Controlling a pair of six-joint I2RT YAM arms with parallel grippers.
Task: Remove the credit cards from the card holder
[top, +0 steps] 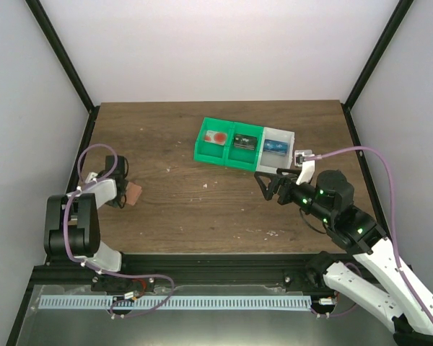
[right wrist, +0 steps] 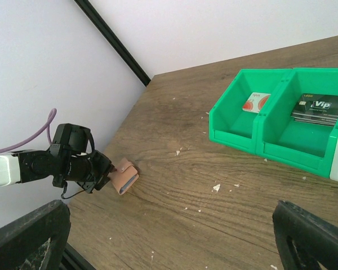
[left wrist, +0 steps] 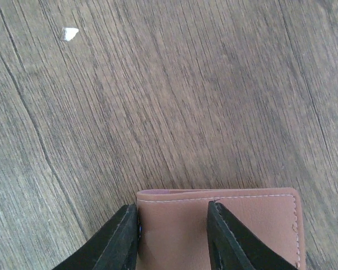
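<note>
The salmon-pink card holder [top: 135,193] is at the table's left side, held by one end in my left gripper [top: 121,193]. In the left wrist view the holder [left wrist: 248,225] fills the bottom, with one finger at its left edge and the other on its face; my left gripper [left wrist: 174,239] is shut on it. In the right wrist view the holder [right wrist: 124,177] shows a dark grey strip in its open end; no credit card is plainly visible. My right gripper [top: 268,184] is wide open and empty over mid-table, and also appears in the right wrist view [right wrist: 169,225].
Two joined green bins [top: 229,148] and a white bin [top: 278,144] stand at the back centre, holding a red-and-white card, black cards and a blue item. The green bins' rim [right wrist: 253,140] is at the right wrist view's upper right. White crumbs dot the wood.
</note>
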